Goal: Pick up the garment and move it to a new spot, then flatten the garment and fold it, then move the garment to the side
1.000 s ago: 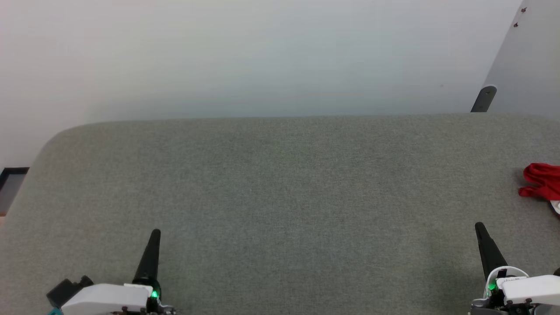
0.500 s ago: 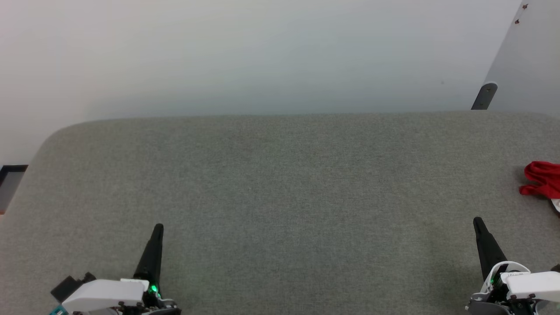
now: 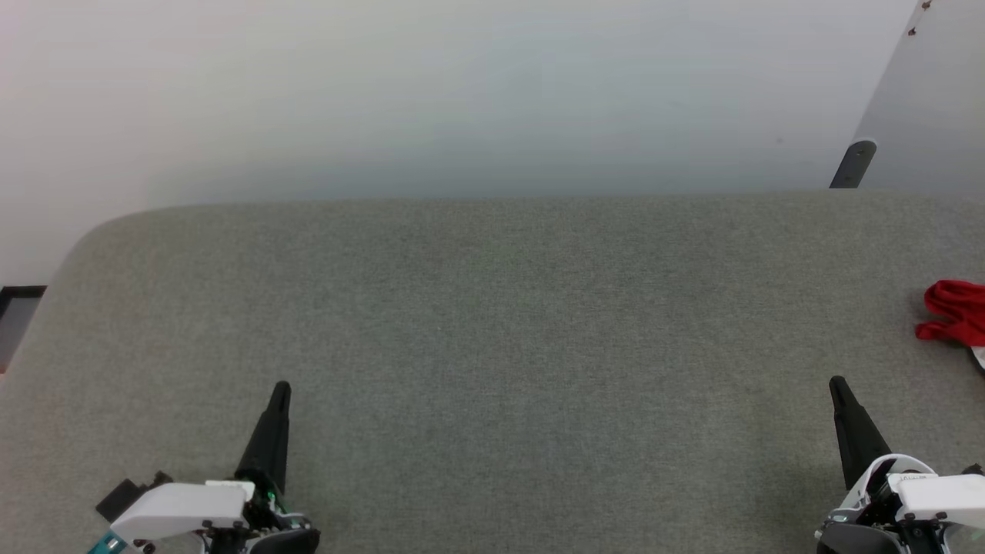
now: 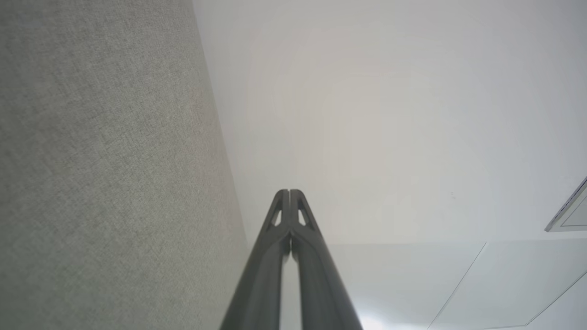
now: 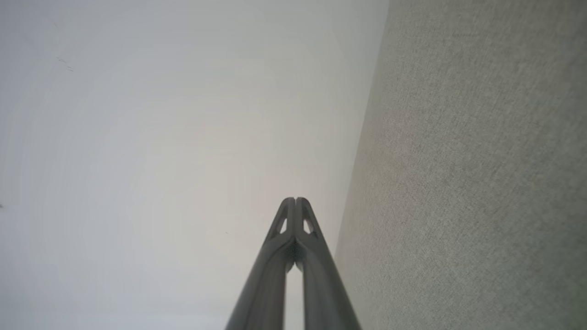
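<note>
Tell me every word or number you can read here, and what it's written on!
No text here can be read.
Right gripper, white casing: a tiny dark mark, too small to read.
Garment: a bunched red part at the head view's right edge, no letters or numbers on it.

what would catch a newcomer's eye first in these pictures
A bunched red shirt at the far right edge of the head view stands out against the wide grey cloth surface it lies on. The left claw and right claw, both shut, point up from the lower corners, neither touching the shirt.
</note>
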You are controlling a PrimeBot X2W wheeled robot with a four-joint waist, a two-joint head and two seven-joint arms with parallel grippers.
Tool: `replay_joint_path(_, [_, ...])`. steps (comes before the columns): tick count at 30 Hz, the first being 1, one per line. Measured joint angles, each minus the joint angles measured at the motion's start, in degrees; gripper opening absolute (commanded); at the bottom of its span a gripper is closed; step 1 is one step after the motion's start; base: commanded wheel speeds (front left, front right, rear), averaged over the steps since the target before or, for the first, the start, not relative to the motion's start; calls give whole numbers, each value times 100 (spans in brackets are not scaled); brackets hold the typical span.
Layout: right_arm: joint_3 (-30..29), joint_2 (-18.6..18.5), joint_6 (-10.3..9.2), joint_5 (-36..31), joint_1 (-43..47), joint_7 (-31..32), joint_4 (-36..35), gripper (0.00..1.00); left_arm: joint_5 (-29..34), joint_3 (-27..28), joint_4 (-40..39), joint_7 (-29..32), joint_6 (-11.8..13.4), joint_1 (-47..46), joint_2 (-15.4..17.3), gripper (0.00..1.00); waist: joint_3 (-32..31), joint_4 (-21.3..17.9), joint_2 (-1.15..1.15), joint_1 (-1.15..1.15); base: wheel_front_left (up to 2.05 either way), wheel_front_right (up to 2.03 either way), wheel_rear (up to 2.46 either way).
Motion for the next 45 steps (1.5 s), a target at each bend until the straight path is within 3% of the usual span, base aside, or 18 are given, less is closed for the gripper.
replay_joint_path(45, [-11, 12, 0, 112, -56, 22, 9, 0, -134, 2, 13, 27, -16, -23, -7, 0, 11, -1, 0, 0, 0, 0, 0])
